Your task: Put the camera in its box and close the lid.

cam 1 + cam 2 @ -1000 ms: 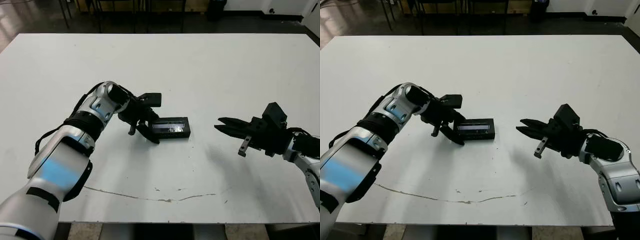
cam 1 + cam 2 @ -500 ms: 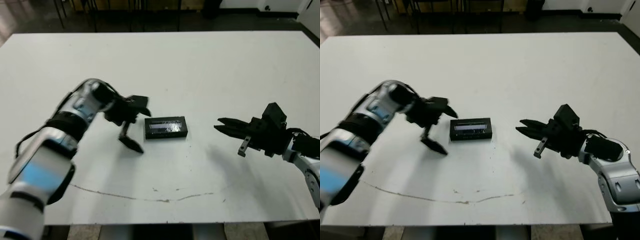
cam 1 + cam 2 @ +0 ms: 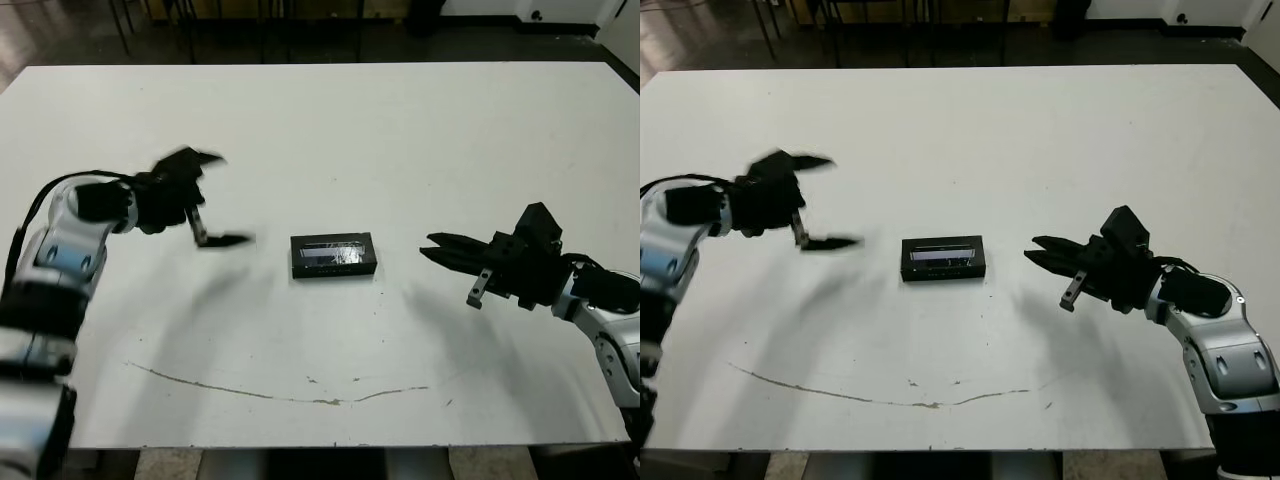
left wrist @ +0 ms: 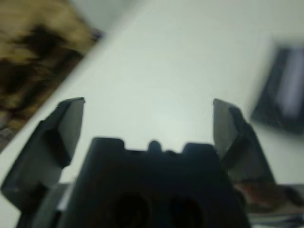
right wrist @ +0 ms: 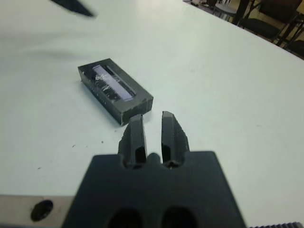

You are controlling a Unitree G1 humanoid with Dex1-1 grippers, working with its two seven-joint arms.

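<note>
Left tool (image 3: 212, 200) withdrew well clear of box (image 3: 334, 256).

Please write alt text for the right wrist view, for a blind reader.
A closed black box with a pale window strip in its lid lies on the white table. The right gripper, fingers nearly together, points at it without touching.

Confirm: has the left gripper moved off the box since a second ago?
Yes. The left gripper has pulled away to the robot's left; bare table now separates it from the closed box, which stayed put.
</note>
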